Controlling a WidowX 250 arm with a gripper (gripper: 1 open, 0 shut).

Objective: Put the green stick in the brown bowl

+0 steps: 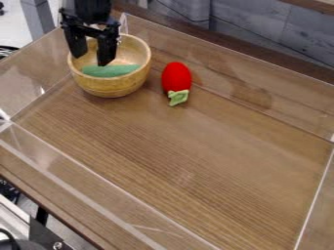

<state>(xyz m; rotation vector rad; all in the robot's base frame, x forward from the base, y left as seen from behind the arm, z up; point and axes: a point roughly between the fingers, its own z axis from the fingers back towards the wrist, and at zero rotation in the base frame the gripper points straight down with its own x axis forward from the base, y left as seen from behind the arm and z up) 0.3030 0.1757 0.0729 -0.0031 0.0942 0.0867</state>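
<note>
The green stick (109,70) lies flat inside the brown bowl (109,86), which stands at the back left of the wooden table. My black gripper (93,51) hangs over the bowl's back left rim, pointing down. Its two fingers (77,45) are spread apart and open, with nothing between them. The gripper's body hides part of the bowl's far rim.
A red strawberry toy (175,80) with a green leaf lies just right of the bowl. Clear plastic walls (26,88) fence the wooden table (196,166) on the left, front and right. A grey wall stands behind the back edge.
</note>
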